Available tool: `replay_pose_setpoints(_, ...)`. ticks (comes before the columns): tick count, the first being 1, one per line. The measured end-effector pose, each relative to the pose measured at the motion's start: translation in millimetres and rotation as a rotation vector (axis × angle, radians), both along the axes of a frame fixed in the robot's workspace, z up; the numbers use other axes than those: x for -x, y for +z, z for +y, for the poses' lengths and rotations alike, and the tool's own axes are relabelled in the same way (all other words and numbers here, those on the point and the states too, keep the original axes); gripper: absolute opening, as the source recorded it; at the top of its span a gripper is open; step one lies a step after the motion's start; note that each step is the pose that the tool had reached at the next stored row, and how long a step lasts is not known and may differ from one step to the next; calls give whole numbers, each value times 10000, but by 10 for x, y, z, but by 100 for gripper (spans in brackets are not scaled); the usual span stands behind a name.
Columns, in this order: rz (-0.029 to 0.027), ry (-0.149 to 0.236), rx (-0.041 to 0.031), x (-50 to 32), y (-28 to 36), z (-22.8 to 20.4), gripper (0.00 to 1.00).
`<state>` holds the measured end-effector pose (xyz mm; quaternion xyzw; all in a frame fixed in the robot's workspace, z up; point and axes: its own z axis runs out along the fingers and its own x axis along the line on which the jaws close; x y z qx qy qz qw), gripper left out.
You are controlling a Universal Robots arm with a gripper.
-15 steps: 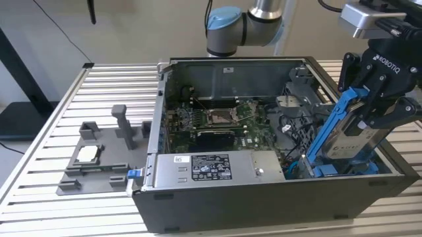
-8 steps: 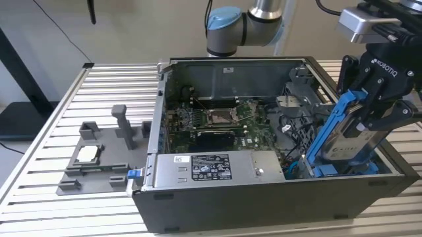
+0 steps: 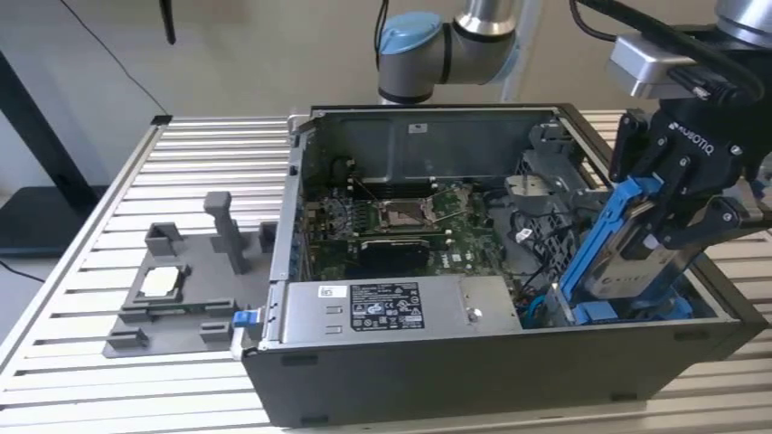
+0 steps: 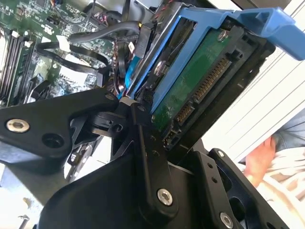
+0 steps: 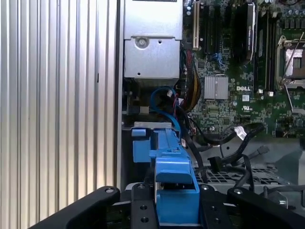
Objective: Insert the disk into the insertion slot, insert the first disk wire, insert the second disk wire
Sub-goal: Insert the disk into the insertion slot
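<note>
Exterior view: disk tilted at the slot

Your gripper (image 3: 648, 237) had its fingers clamped on the disk (image 3: 627, 271), which leaned steeply, its lower end down at the insertion slot (image 3: 609, 313) in the corner of the open PC case (image 3: 483, 371) on the exterior view's right, beside the power-supply box (image 3: 386, 309).

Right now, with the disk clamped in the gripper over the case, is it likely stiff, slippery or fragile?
The disk is probably rigid: it shows no sag held tilted in the gripper. Its bare green circuit board and connector look vulnerable to knocks. The smooth blue carrier may slip slightly in the grip.
</note>
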<state>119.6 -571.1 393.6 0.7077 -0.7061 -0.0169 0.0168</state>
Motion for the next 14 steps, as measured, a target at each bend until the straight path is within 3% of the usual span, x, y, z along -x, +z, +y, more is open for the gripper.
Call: replay_pose_setpoints(14, -1, 3, -2, 0, -255, 0, 33)
